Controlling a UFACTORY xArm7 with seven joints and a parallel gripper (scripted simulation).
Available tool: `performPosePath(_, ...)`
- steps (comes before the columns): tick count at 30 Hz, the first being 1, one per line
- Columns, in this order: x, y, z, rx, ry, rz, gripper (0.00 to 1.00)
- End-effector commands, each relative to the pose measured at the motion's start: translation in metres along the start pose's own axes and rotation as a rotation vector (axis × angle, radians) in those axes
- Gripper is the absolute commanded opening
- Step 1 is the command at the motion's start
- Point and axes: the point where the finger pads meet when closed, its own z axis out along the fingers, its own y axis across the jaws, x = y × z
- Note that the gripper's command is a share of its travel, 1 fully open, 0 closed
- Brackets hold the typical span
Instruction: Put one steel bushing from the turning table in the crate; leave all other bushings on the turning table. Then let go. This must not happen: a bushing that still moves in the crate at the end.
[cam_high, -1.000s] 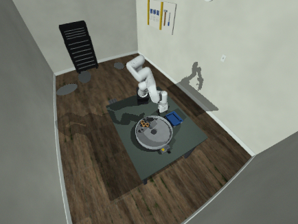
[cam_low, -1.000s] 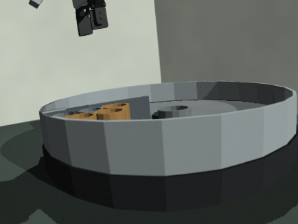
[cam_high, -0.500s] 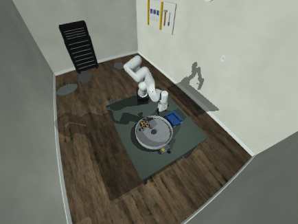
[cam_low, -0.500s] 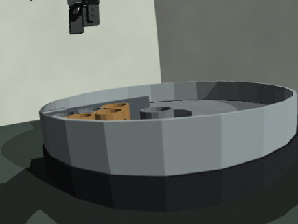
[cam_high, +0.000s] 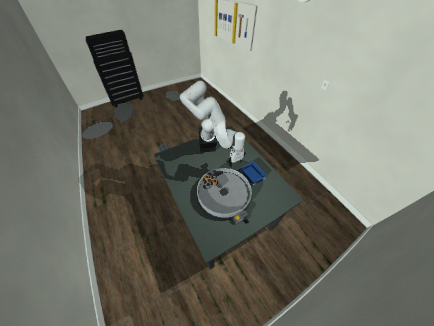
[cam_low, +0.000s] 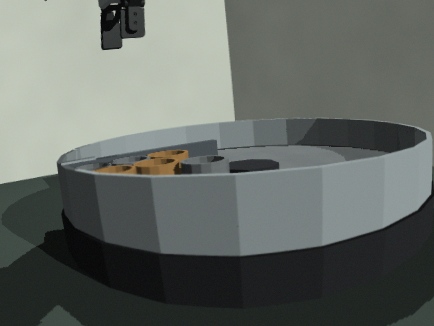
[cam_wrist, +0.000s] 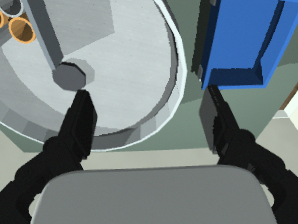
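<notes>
The grey turning table stands in the middle of the dark table. Orange bushings and a grey steel bushing lie on it near a straight fence. The blue crate stands right of the turning table and is empty in the wrist view. My gripper is open and empty. It hangs high above the gap between the turning table's rim and the crate, and also shows in the exterior view.
A dark round hub sits mid-disc. A grey round piece lies at the fence's end; I cannot tell whether it is a bushing. A small box with a yellow button sits at the turning table's front. A black tool cabinet stands far off.
</notes>
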Motion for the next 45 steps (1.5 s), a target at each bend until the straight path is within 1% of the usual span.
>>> performPosePath(1, -0.0012, 0.0003, -0.0007, -0.001, -0.003, 0.000, 0.12)
performPosePath(34, -0.0012, 0.0003, -0.0007, -0.001, -0.003, 0.000, 0.12)
performPosePath(35, -0.0012, 0.0003, -0.0007, -0.001, -0.003, 0.000, 0.16)
performPosePath(45, -0.0012, 0.0003, -0.0007, -0.001, -0.003, 0.000, 0.16)
